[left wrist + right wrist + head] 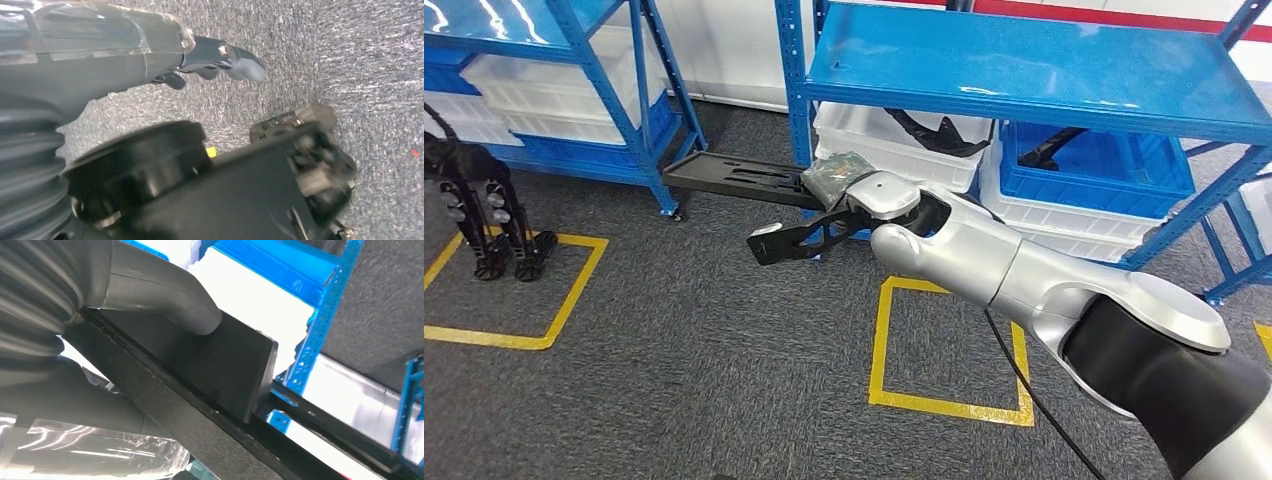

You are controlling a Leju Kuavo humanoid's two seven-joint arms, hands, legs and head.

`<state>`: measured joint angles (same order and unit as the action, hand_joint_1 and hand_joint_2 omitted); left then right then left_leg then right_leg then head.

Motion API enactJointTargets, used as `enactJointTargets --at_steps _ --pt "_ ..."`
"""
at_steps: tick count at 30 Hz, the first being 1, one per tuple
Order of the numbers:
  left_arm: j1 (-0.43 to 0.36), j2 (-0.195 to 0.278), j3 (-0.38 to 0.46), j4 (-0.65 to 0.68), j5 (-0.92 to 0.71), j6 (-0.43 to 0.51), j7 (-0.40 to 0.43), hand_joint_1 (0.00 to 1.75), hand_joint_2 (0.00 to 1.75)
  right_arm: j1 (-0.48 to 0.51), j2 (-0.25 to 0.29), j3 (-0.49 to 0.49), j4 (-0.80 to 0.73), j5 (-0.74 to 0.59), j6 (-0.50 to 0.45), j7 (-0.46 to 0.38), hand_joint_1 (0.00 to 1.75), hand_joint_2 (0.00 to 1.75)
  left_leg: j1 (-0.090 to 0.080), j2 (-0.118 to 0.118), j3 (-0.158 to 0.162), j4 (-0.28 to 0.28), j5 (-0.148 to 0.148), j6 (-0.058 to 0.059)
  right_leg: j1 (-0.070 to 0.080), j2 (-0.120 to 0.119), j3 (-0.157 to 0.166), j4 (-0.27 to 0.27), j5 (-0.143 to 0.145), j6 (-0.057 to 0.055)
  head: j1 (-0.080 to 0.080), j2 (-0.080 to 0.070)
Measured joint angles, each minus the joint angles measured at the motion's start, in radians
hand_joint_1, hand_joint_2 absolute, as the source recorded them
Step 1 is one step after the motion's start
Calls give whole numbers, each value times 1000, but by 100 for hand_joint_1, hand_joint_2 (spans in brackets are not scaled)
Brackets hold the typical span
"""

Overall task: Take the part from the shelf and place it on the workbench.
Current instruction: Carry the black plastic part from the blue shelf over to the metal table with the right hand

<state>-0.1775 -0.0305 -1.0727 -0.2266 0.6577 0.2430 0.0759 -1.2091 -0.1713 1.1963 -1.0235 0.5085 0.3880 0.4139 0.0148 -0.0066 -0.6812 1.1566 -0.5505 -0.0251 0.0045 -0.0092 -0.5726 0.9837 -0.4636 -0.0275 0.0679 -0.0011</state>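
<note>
Just in front of the blue shelf (1034, 75), above the carpet, the right hand (849, 190) clamps near one end of the long black part (789, 238), which looks stiff, light and lever-prone, while the left hand (220, 60) hangs with nothing in it.

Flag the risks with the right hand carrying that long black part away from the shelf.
1. The long black part sticks out far to one side of the right hand; its free end could clip the blue shelf post if the arm swings.
2. The thumb presses one flat face near one end, so the part may pivot or slip.
</note>
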Motion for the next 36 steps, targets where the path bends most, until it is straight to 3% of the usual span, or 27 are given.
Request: enactJointTargets --at_steps 3,5,6,8,9,11,13,15,18,19,20,21,23,24,26,28,30,32,34,35,36 --pt "0 0 0 0 0 0 0 0 175 0 1 0 0 -2 0 0 175 175 0 0 -8 18 -9 -1 0 1 -1 0 0 0 -3 0" --pt "1 0 0 0 0 0 0 0 175 3 2 1 0 -7 0 2 175 175 1 1 -30 69 -25 -3 1 10 -3 2 1 0 -8 0" --pt "2 1 0 0 0 0 0 0 175 5 2 1 1 -12 0 4 175 175 2 -1 -23 62 -7 -4 0 21 -5 6 0 1 -13 0" --pt "3 3 0 0 0 0 -1 0 175 6 2 1 2 -22 -1 8 175 175 7 -29 20 -14 45 -5 -2 47 -12 19 -5 9 -22 0" --pt "3 3 0 0 0 0 -2 0 175 5 3 1 3 -25 -1 9 175 175 10 -47 53 -78 71 -3 -3 57 -17 27 -7 15 -24 0" --pt "4 4 0 0 0 0 -3 0 175 3 4 2 3 -27 0 10 175 175 11 -68 67 -108 66 4 -6 73 -29 34 -7 28 -23 0" --pt "6 5 0 0 0 0 -3 0 175 3 5 2 5 -28 0 12 175 175 10 -48 70 -114 68 14 -10 88 -34 34 -6 39 -21 0" --pt "6 5 0 0 0 0 -3 0 175 -1 5 1 5 -28 1 14 175 175 13 -24 75 -121 70 24 -10 69 -54 74 -33 50 -13 0" --pt "7 6 0 0 1 0 -3 0 175 -5 8 3 6 -28 1 15 175 175 12 16 77 -123 67 33 -13 22 -141 251 -114 65 3 0" --pt "8 7 0 0 1 0 -3 0 175 -3 8 4 6 -29 1 15 175 175 11 28 77 -122 66 34 -14 16 -161 293 -123 67 5 0" --pt "9 7 0 0 1 0 -3 0 175 -2 8 5 7 -29 2 15 175 175 11 40 77 -122 65 34 -14 13 -165 301 -114 67 9 0" --pt "8 7 0 0 1 0 -3 0 175 -1 8 6 7 -29 2 15 175 175 10 50 79 -122 64 34 -14 10 -151 271 -87 64 13 0" --pt "7 6 0 0 1 0 -3 0 175 -5 7 7 8 -28 2 15 175 175 7 68 82 -123 61 31 -8 -7 -87 142 -20 51 21 0" --pt "7 5 0 0 1 0 -3 0 175 -8 7 7 8 -28 2 15 175 175 4 76 82 -123 60 27 -3 -19 -59 83 -1 43 22 0" --pt "6 3 0 0 1 0 -3 0 175 -12 7 8 8 -28 2 15 175 175 1 93 82 -124 59 20 6 -33 -36 32 3 32 21 0" --pt "5 2 0 0 1 0 -3 0 175 -13 5 10 8 -28 2 15 175 175 2 101 86 -125 56 9 6 -22 -34 24 5 24 20 0" --pt "3 2 0 0 1 0 -3 0 175 -15 3 10 8 -28 2 16 175 175 5 58 78 -98 33 1 0 -12 -28 12 12 13 15 0" --pt "3 2 0 0 1 0 -3 0 175 -16 5 11 8 -28 2 16 175 175 7 7 32 0 -20 -3 -2 -1 -26 6 16 6 2 0" --pt "6 3 0 0 1 0 -3 0 175 -11 7 15 8 -29 2 16 175 175 5 -1 -29 115 -60 -6 0 16 -26 7 16 4 -10 0" --pt "7 4 0 0 1 0 -3 0 175 -9 8 17 8 -29 3 16 175 175 5 0 -44 137 -55 -7 0 25 -26 9 15 4 -12 0" --pt "7 4 0 0 1 0 -3 0 175 -8 8 18 8 -29 3 16 175 175 6 1 -41 121 -31 -7 0 34 -26 11 14 4 -12 0"
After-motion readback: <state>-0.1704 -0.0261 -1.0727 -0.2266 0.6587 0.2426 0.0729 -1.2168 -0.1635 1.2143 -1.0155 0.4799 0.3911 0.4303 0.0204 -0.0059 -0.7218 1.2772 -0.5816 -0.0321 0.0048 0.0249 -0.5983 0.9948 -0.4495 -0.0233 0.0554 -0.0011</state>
